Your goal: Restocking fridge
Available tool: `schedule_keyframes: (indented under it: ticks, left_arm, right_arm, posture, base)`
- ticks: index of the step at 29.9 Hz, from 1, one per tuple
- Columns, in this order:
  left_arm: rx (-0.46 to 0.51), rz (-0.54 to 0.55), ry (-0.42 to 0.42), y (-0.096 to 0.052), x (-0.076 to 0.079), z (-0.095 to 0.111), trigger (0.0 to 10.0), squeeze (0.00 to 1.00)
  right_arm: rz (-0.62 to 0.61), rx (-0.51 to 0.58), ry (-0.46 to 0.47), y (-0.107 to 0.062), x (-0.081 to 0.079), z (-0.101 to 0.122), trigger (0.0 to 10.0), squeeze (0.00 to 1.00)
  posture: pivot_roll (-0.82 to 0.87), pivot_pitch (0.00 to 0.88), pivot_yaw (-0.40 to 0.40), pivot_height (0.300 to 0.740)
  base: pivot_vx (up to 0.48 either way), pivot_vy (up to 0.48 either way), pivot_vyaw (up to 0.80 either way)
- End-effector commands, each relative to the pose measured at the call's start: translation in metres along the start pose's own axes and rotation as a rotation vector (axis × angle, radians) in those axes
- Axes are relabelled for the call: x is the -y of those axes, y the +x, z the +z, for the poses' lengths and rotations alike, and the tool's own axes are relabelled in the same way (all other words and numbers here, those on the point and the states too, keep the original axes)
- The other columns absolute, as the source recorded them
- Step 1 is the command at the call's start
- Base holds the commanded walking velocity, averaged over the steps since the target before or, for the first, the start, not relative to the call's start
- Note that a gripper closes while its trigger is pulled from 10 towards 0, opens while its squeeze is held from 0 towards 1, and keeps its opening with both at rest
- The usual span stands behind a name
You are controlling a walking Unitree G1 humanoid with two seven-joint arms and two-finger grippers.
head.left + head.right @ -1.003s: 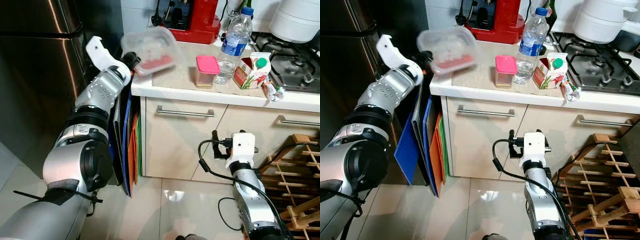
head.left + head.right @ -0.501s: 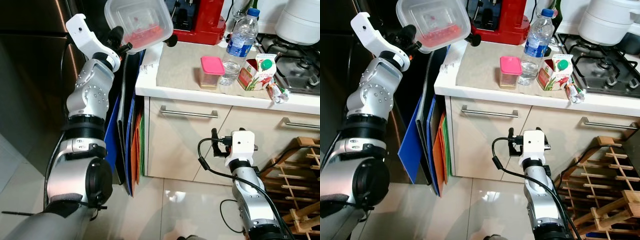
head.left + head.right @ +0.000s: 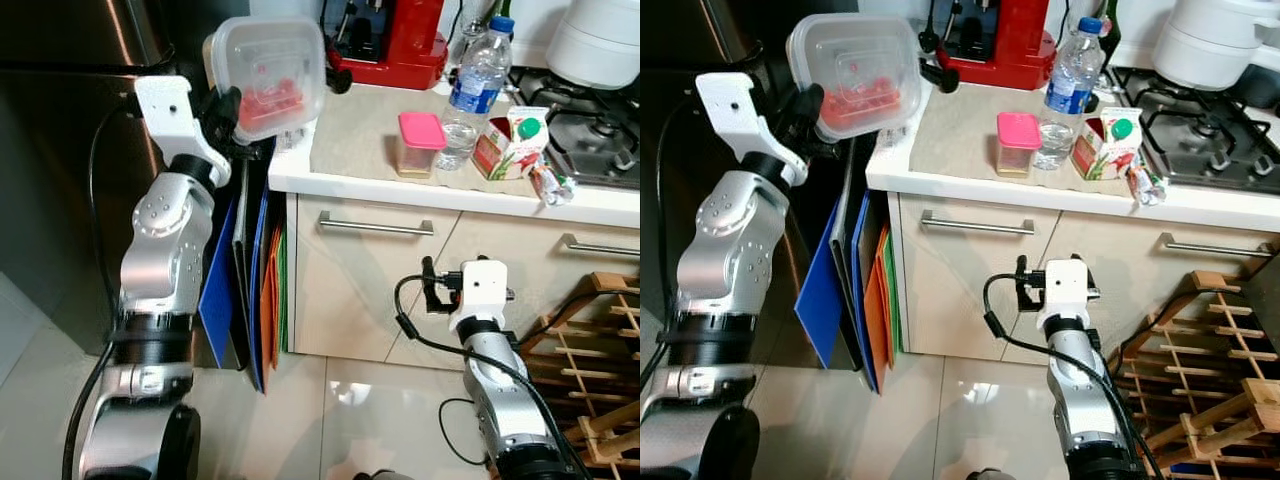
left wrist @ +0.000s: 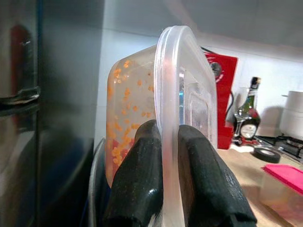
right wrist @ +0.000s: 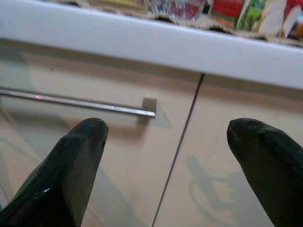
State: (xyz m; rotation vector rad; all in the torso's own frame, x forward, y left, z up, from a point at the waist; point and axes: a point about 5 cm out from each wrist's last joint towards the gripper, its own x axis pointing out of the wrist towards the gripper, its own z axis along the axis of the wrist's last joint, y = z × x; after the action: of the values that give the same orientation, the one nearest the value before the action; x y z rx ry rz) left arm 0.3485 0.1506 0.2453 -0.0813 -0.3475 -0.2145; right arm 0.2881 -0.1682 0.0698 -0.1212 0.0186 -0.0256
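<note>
At 11 o'clock, off the counter: clear lidded container [image 3: 268,78], red-orange bits inside, tipped near on edge, up beside the steel fridge [image 3: 60,150].
Grip: left gripper [image 4: 163,142] pinches the container's lid rim; fingers [image 4: 142,175] press either side of it. A thin hold, I judge.
Advice: you should level the box before swinging toward the fridge; go slowly, since a rim pinch could let it pivot.
Fridge door: looks closed from here; you will likely need it opened first.
Right gripper [image 5: 165,156]: low at 5 o'clock, fingers spread wide, facing the drawer handle [image 5: 75,101]; idle.
Counter [image 3: 350,165], 1 o'clock: pink-lidded jar [image 3: 414,143], water bottle [image 3: 470,85], juice carton [image 3: 508,140] waiting.
Beyond, 12 o'clock: red appliance [image 3: 395,45].
</note>
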Motion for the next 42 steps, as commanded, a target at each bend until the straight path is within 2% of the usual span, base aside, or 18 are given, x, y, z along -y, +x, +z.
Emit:
schedule_keyframes:
  ticks: [1,4,5,6,19,42]
  left_arm:
    - [0.030,0.006,0.029,-0.0006,0.0007,0.0067,0.0,0.00]
    - [0.020,0.007,0.047,-0.0013,0.0010,0.0065,0.0,0.00]
    - [0.013,0.012,0.050,-0.0013,0.0008,0.0061,4.7,0.00]
    - [0.009,0.018,0.057,-0.0012,0.0006,0.0061,10.0,0.00]
    - [0.008,0.031,0.099,-0.0023,0.0018,0.0046,10.0,0.00]
    - [-0.014,0.005,0.108,-0.0007,0.0074,-0.0019,10.0,0.00]
  right_arm:
    - [0.005,0.000,0.000,0.0010,0.0005,-0.0008,10.0,0.00]
    - [0.008,0.001,0.000,0.0020,-0.0002,-0.0004,10.0,0.00]
    - [0.009,0.001,0.000,0.0021,-0.0004,-0.0005,10.0,0.00]
    - [0.010,0.002,0.000,0.0024,-0.0005,-0.0004,10.0,0.00]
    - [0.010,0.009,-0.005,0.0040,0.0002,0.0003,10.0,0.00]
    - [0.014,0.017,-0.006,0.0063,-0.0001,0.0018,10.0,0.00]
  posture:
    - [-0.02,0.000,-0.034,0.740]
    - [-0.02,0.000,-0.034,0.740]
    - [-0.02,0.000,-0.034,0.740]
    - [-0.02,0.000,-0.035,0.740]
    - [-0.03,0.000,-0.039,0.740]
    - [-0.03,0.000,-0.041,0.740]
  base:
    - [0.000,0.000,0.00]
    - [0.000,0.000,0.00]
    - [0.000,0.000,0.00]
    - [0.000,0.000,0.00]
    - [0.000,0.000,0.00]
    - [0.000,0.000,0.00]
